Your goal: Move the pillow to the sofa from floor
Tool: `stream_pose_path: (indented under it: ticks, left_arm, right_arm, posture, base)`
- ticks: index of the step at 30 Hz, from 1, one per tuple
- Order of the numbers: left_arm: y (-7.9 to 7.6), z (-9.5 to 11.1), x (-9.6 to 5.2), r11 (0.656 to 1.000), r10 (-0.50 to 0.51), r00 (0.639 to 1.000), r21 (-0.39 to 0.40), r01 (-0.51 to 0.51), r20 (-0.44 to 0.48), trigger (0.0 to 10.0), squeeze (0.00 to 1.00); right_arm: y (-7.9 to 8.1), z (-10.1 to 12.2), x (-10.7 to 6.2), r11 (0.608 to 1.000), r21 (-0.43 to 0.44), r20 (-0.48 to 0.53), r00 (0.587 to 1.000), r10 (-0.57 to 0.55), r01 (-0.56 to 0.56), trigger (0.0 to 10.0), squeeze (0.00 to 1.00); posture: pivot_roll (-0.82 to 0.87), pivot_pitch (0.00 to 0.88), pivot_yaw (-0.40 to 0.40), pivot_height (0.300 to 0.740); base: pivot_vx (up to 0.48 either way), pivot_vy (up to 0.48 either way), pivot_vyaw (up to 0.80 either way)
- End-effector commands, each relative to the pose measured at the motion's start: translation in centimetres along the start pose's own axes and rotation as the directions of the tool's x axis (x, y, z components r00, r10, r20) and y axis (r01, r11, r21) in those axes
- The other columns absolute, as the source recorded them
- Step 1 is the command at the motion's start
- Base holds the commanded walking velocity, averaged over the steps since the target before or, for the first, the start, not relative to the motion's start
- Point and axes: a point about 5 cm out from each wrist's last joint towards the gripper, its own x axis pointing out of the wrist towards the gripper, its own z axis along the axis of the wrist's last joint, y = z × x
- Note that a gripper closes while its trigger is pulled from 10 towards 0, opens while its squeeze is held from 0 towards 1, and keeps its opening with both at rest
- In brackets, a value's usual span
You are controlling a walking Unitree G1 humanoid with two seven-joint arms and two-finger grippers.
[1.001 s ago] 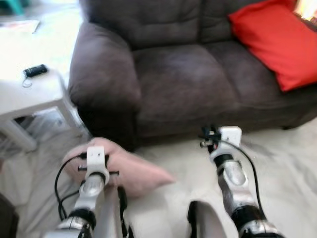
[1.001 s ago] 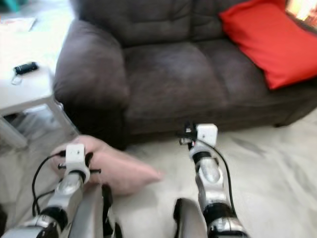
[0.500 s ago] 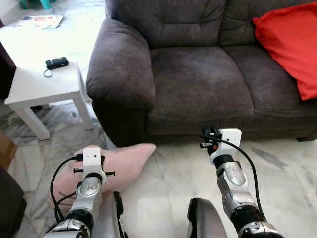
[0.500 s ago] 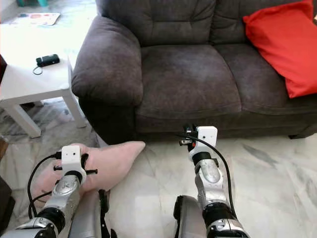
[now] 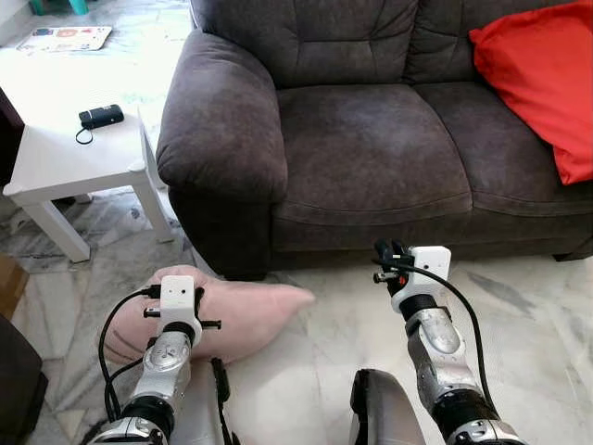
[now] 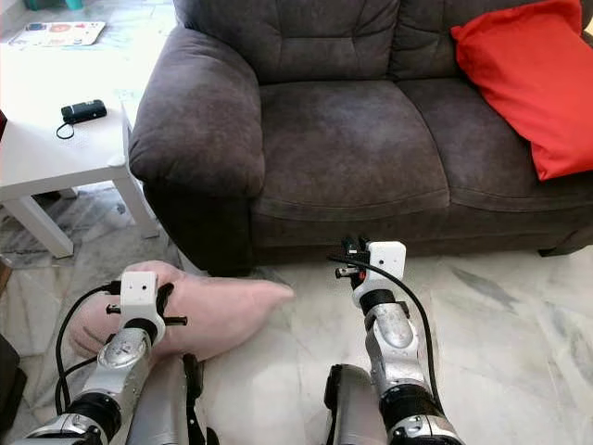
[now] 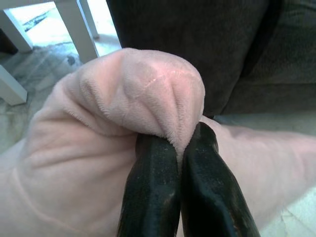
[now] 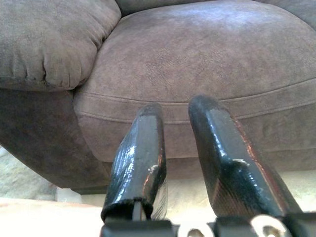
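Observation:
A pale pink pillow (image 5: pixel 246 311) hangs above the marble floor in front of the dark grey sofa's (image 5: pixel 371 139) left armrest. My left gripper (image 7: pixel 180 142) is shut on a bunched fold of the pillow at its near left end, the black fingers (image 7: pixel 153 187) pressed together over the plush fabric. My right gripper (image 8: pixel 177 111) hovers low before the sofa's front edge, facing the seat cushion. Its fingers stand slightly open with nothing between them.
A red cushion (image 5: pixel 537 83) leans at the sofa's right end. A white side table (image 5: pixel 65 162) with a black device (image 5: pixel 102 116) stands left of the armrest, close to the pillow. A magazine (image 5: pixel 60 39) lies on the floor beyond.
The view was blurred, then swung and steadied. The pillow's free corner has dropped from pointing at the armrest to pointing right over the floor. Left gripper keeps its hold.

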Motion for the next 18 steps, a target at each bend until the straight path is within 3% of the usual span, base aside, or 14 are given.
stream_pose_path:
  ticks: [1,18]
  left_arm:
    - [-0.33,1.69,0.29,1.0,-0.018,0.995,0.017,0.016,0.099,10.0,0.0]
    - [-0.85,1.85,0.3,0.999,-0.037,0.994,0.026,0.035,0.102,10.0,0.0]
  right_arm:
    - [-0.23,0.21,-0.06,1.0,0.0,0.014,1.0,-0.01,0.01,10.0,0.0]
    - [0.11,0.31,0.18,1.0,-0.003,0.015,1.0,-0.003,0.003,10.0,0.0]
  posture:
    - [-0.02,0.111,-0.041,0.546]
    - [-0.01,0.111,-0.038,0.546]
  base:
    - [0.0,0.0,0.0]
    - [0.0,0.0,0.0]
